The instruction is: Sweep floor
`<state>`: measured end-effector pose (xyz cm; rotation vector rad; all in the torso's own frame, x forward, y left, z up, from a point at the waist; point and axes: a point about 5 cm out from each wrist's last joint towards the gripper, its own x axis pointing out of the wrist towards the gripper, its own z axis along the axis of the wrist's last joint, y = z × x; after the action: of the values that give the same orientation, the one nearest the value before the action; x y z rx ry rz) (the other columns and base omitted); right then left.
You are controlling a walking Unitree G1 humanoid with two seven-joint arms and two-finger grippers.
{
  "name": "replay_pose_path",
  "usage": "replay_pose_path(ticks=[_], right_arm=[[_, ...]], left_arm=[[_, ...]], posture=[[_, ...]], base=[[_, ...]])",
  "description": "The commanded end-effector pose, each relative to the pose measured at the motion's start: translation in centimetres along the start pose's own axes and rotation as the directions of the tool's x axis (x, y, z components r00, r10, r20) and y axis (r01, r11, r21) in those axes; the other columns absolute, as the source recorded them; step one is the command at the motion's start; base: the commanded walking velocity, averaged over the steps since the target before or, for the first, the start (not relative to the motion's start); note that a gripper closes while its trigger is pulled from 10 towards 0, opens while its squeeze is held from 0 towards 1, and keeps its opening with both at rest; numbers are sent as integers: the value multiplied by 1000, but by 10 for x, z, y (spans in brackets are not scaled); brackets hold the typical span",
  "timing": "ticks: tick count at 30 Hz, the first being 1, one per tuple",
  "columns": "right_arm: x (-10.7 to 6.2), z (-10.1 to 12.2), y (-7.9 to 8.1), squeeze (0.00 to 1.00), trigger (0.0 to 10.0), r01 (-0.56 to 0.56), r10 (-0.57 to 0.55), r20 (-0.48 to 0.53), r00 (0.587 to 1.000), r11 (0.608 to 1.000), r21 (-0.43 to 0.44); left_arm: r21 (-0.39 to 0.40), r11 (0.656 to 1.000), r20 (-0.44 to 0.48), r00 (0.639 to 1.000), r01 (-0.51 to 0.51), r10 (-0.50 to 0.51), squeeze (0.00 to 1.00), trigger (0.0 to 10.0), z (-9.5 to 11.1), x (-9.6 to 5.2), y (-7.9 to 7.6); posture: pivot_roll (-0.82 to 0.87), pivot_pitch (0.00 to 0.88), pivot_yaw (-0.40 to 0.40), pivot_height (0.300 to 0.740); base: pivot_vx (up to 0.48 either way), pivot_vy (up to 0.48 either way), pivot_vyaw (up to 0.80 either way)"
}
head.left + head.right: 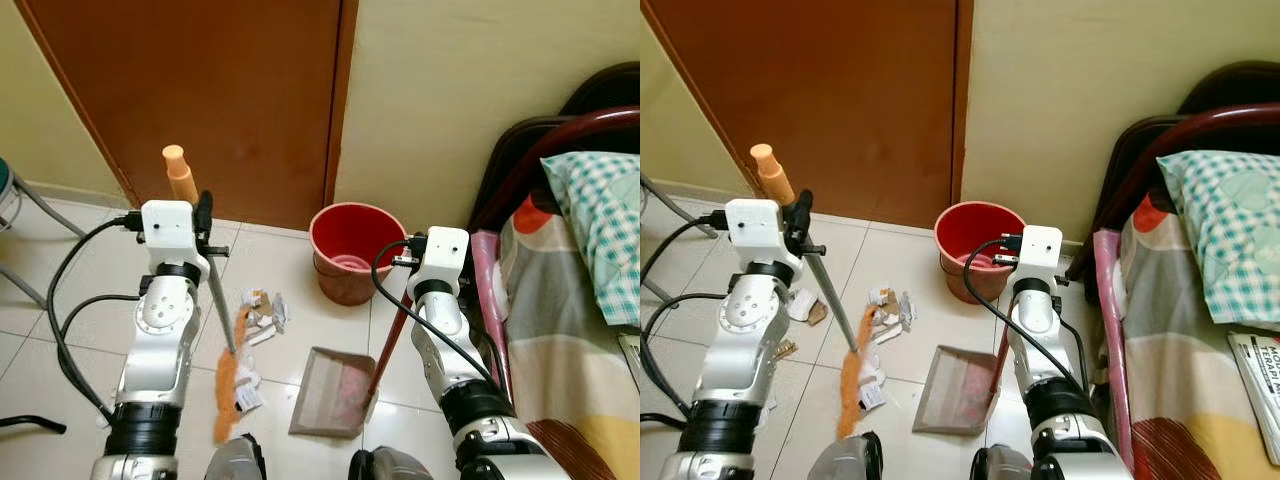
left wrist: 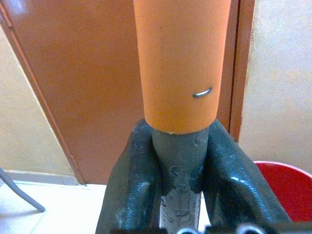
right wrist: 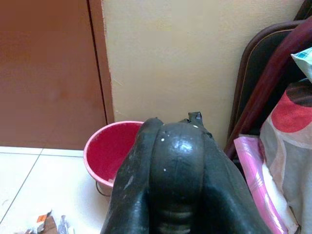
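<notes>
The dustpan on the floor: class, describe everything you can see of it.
The dustpan is a flat, reddish-brown tray, looking like plastic, lying on the pale tiled floor with its wide mouth toward the scattered paper scraps and orange broom head. A long red handle rises from its right edge into the right hand. It looks empty.

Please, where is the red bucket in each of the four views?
Left eye view: red bucket at centre, by the wall.
Right eye view: left of centre.
Left wrist view: lower right corner.
Right wrist view: lower left of centre.
Shared landmark: brown door.
</notes>
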<state>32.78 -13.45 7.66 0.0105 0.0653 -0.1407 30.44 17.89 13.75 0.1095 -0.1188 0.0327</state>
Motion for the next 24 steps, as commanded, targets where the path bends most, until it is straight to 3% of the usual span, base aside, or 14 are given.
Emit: replay_pose_path(ticks=[1,10,14,24], right_arm=[[0,4,-4,0,10000,8,-8,12,1000,1000,23],[-11,9,-16,0,10000,13,-14,54,998,1000,26],[-13,5,-23,0,10000,30,-31,41,999,999,21],[-14,5,-23,0,10000,26,-26,26,999,999,22]], left_arm=[[40,999,17,1000,4,-5,0,10000,2,-5,7],[37,999,7,999,32,-32,0,10000,-1,-18,3],[22,998,8,998,58,-58,0,10000,-1,-16,-7],[20,999,6,999,50,-51,0,10000,0,-14,-4]], posture=[[10,110,-39,740],[-3,112,-43,740],[-6,111,-43,740],[-7,107,-43,740]], base=[[0,0,0],[0,0,0],[-301,0,0],[-302,0,0]])
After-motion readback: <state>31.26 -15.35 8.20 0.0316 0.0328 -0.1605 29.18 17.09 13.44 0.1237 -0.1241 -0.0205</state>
